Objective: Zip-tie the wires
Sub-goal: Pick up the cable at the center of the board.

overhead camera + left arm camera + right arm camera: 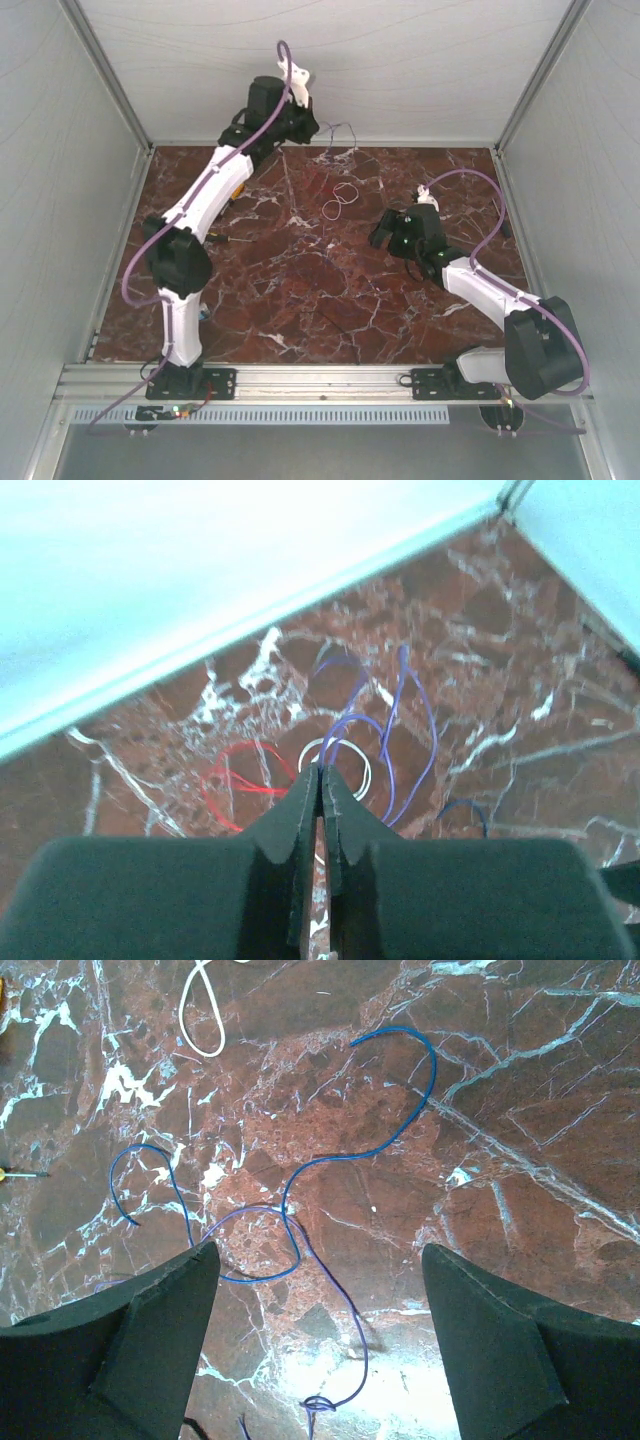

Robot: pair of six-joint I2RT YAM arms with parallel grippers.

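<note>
Wires point(345, 742), thin looping red, purple, white strands, veined marble table point(300, 300)

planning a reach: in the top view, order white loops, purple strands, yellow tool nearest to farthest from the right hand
1. white loops, just left of the right hand
2. purple strands, by the back edge
3. yellow tool, far left side

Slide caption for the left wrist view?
Left gripper shut on a raised purple wire, red and white loops on the marble table.
</note>
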